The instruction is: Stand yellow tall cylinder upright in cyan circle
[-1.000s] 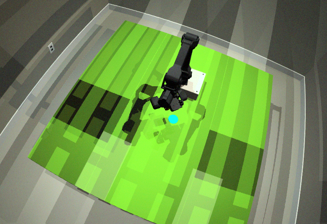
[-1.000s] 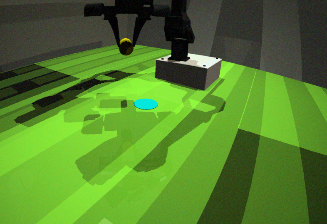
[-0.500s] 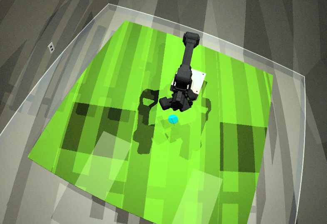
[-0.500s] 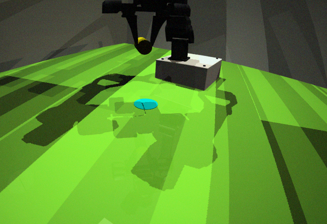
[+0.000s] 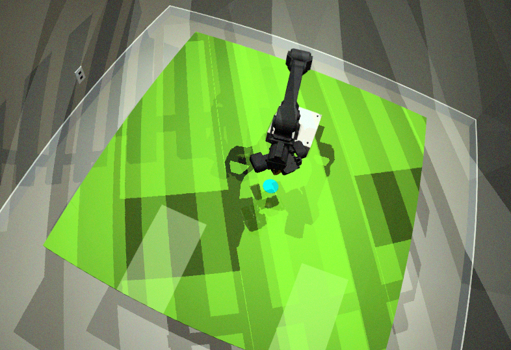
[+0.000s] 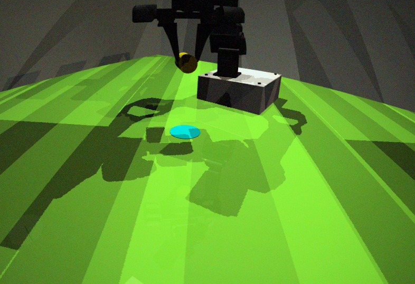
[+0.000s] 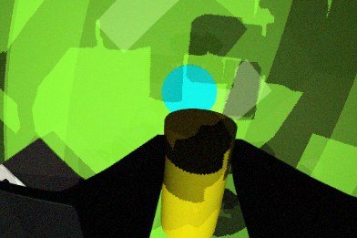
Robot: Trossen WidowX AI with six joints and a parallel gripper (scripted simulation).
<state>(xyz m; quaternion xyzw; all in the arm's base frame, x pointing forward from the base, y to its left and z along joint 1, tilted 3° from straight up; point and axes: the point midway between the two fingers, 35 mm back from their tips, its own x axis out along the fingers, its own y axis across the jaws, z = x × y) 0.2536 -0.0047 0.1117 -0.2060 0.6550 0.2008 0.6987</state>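
Note:
The yellow tall cylinder (image 6: 187,63) (image 7: 195,198) is held in the air between the fingers of my gripper (image 6: 186,61) (image 7: 198,146). In the exterior view its round end faces the camera, so it is tilted well away from upright. In the top view it is mostly hidden beneath the black gripper. The cyan circle (image 5: 270,185) (image 6: 185,131) (image 7: 189,89) lies flat on the green surface, with nothing standing on it. In the wrist view it shows just beyond the cylinder's end. The gripper is above the surface, on the arm-base side of the circle.
The arm's white base block (image 5: 310,125) (image 6: 231,94) stands behind the circle, to the right of the held cylinder in the exterior view. The green table top (image 5: 173,296) (image 6: 234,247) carries shadows and light patches. A pale band runs around it.

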